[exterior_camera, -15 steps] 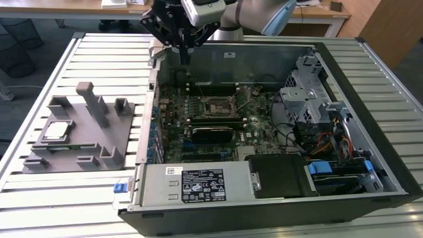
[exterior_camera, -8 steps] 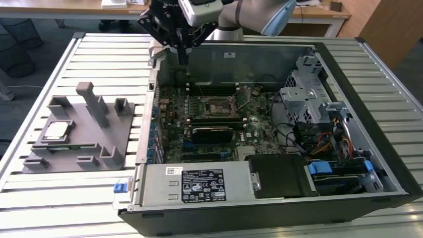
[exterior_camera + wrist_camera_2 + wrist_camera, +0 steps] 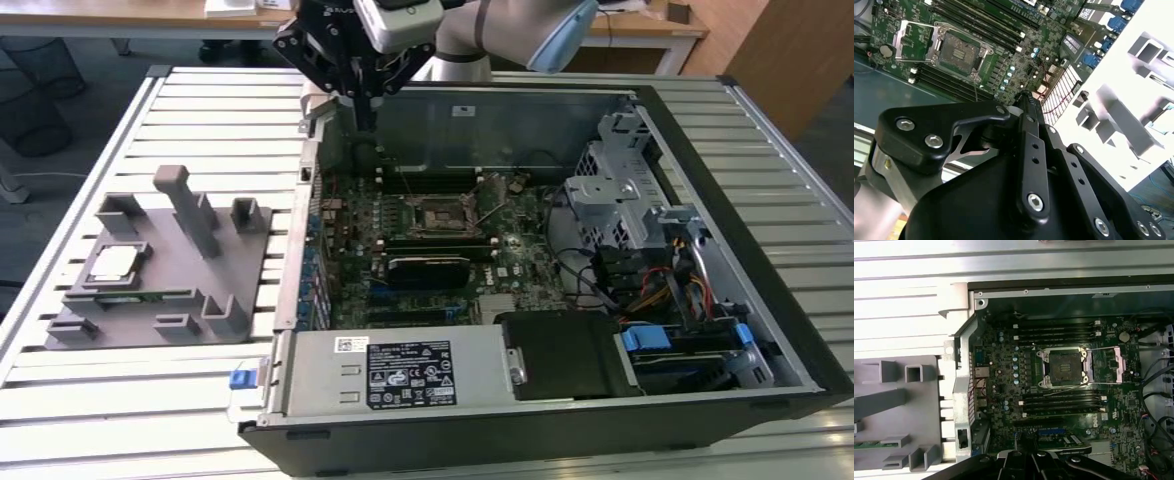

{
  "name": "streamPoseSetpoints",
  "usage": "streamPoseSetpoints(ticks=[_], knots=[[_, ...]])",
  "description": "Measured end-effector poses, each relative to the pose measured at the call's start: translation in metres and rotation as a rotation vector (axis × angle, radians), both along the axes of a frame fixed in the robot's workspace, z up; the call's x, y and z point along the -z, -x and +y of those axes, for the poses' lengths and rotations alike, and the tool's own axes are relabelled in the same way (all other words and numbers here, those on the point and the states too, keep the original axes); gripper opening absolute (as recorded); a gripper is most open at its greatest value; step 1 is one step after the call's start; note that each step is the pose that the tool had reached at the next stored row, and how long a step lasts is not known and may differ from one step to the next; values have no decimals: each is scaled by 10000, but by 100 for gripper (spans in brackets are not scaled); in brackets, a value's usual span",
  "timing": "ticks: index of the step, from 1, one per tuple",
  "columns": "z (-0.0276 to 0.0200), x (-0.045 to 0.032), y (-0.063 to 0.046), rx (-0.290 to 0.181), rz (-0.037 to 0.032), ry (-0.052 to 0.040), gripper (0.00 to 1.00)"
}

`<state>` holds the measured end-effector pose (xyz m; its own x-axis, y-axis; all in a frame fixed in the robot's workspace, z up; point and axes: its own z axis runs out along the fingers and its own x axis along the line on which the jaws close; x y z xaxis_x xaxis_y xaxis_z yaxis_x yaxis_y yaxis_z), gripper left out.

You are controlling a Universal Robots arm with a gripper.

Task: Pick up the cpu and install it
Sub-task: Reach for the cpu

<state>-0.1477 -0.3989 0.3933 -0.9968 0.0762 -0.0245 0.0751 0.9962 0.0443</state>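
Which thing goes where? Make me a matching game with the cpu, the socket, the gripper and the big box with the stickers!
Things:
1. cpu
2. socket
3. gripper
4. power supply box

Places:
A. inside the computer case, along its near edge in the exterior view
B. on the grey holder, outside the case, at the exterior view's left
C. up over the case's far corner
D. in the middle of the motherboard, lid open, nothing in it

Pairs: 1-B, 2-D, 3-C, 4-A
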Motion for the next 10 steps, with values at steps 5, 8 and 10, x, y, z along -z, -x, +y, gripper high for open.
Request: streamPoseSetpoints(ticks=[5, 8, 10], knots=[[0, 0, 30, 0, 0, 0, 11], [0, 1, 49, 0, 0, -1, 11], [0, 1, 62, 0, 0, 0, 11]])
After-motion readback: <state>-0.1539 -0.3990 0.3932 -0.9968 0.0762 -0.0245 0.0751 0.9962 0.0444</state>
